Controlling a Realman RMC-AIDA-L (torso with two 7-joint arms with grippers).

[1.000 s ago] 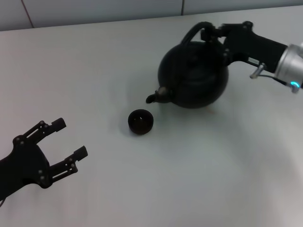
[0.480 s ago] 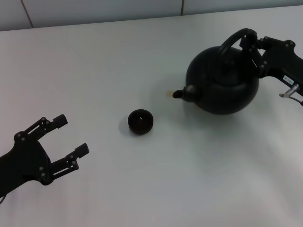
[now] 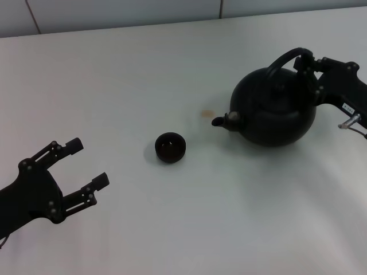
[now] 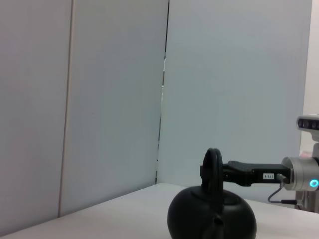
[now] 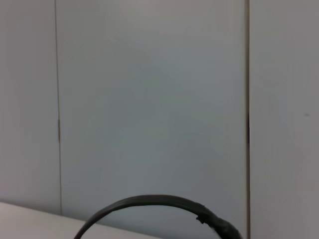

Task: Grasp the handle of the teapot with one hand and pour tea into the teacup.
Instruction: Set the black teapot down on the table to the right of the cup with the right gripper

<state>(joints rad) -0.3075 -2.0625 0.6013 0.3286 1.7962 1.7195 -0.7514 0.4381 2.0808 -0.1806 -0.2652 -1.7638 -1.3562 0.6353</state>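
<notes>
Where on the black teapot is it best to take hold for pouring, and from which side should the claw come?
Grip the arched handle near its top, coming from the side opposite the spout, as the right claw does. The teapot is round and wide, so only the thin handle fits a claw, and the spout stays toward the cup.

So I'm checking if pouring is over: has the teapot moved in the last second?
Yes. The teapot, held by the right tool, has moved to the robot's right, away from the stationary teacup, and tipped back level.
</notes>
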